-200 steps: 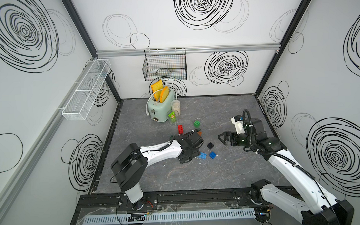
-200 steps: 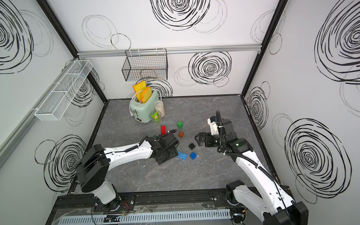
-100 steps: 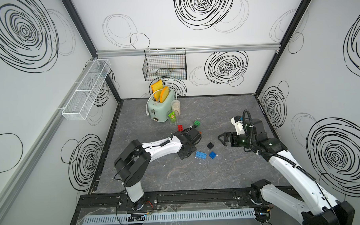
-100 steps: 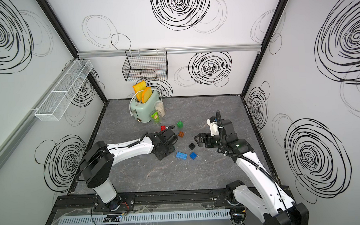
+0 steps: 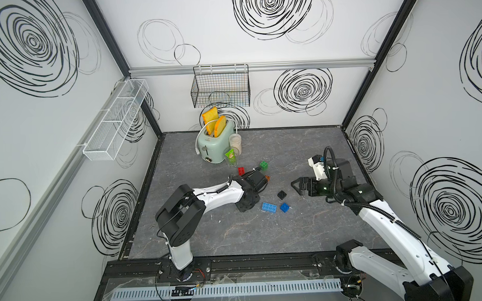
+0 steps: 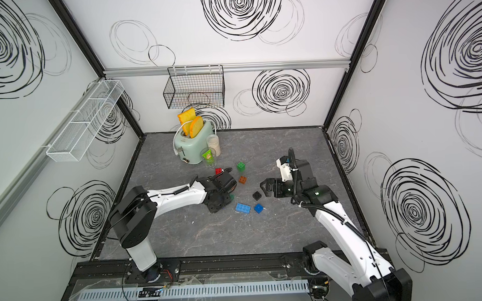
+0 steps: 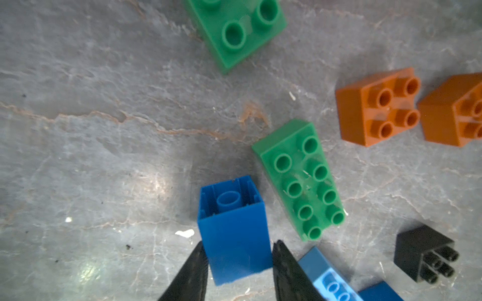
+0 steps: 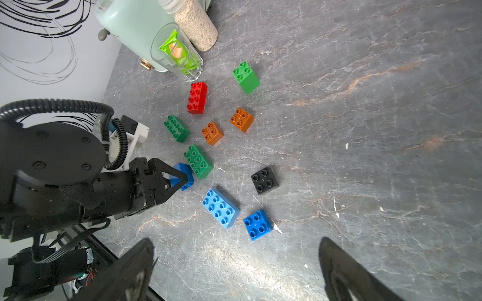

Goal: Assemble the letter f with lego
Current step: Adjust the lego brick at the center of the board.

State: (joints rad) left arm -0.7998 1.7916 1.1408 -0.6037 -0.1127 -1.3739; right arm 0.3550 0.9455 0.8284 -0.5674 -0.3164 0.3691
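**Left fingers clamped on a tipped dark blue brick**

My left fingers (image 7: pixel 193 271) are pinched on the two smooth flanks of a small dark blue square plastic brick (image 7: pixel 234 234), around the middle of the grey marbled bench (image 8: pixel 365 130). The brick lies tipped on its side. Its hollow underside faces toward my wrist camera, so its stud axis runs along my reach and not upward. I judge the coming move turns on this: the brick must be rolled upright before it can seat on anything. Just to its right lies a green oblong eight-stud brick (image 7: pixel 300 179), studs up, with its long axis roughly in line with my fingers. Nearer and further right sit a light blue oblong brick (image 8: pixel 220 207) and a second dark blue square brick (image 8: pixel 257 225). My right fingers (image 8: pixel 135 268) stand wide apart and empty, well off to the right, so the left arm is plainly the nearer one.
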